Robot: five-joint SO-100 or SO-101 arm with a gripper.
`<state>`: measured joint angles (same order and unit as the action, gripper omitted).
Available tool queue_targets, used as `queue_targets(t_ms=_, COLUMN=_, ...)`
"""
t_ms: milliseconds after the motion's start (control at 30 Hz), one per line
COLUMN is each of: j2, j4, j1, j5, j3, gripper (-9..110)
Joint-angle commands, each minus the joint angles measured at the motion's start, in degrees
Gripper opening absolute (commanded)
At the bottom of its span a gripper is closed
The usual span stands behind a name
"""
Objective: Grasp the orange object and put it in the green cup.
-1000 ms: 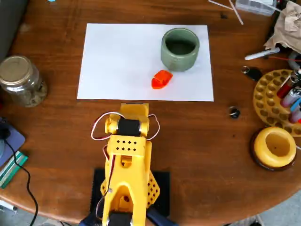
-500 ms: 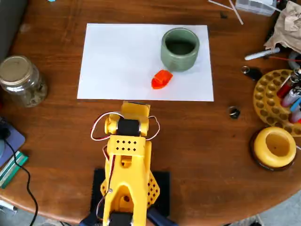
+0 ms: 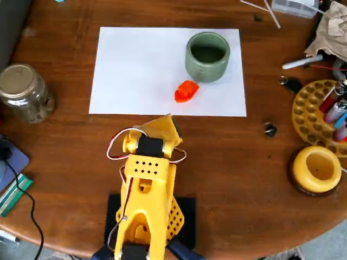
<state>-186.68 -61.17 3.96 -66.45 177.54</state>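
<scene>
Since half a second earlier my wrist had turned a long way toward the orange object [image 3: 186,91], the yellow head at my front now sitting skewed at the near edge of the white sheet [image 3: 138,70]; nothing else on the counter [image 3: 238,157] had shifted. My jaws were at the front of my arm in the overhead view, but I could not tell whether they were spread or pressed together. They held nothing that I could see. The orange object lay on the sheet just in front of the green cup [image 3: 207,56], close to it but apart. I judged I was only starting the reach. The next move called for stretching out past the sheet's near edge and coming down over the orange object. The sheet left of the orange object was open. The cup's wall behind it left little room to overshoot.
</scene>
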Motion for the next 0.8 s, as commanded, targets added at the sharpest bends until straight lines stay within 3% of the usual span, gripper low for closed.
queue_targets(t_ms=0, j2=-0.1, j4=1.8, j1=0.5, j5=-13.8, j3=0.0, gripper=0)
queue_targets(t_ms=167, j2=-0.1, j4=6.5, j1=1.9, j5=-23.9, j3=0.0, gripper=0)
queue_targets(t_ms=400, j2=1.9, j4=13.9, j1=5.7, j5=-26.5, j3=0.0, gripper=0)
queue_targets(t_ms=600, j2=21.0, j4=31.4, j1=6.0, j5=-26.0, j3=0.0, gripper=0)
queue_targets(t_ms=767, j2=22.6, j4=32.6, j1=5.9, j5=-25.8, j3=0.0, gripper=0)
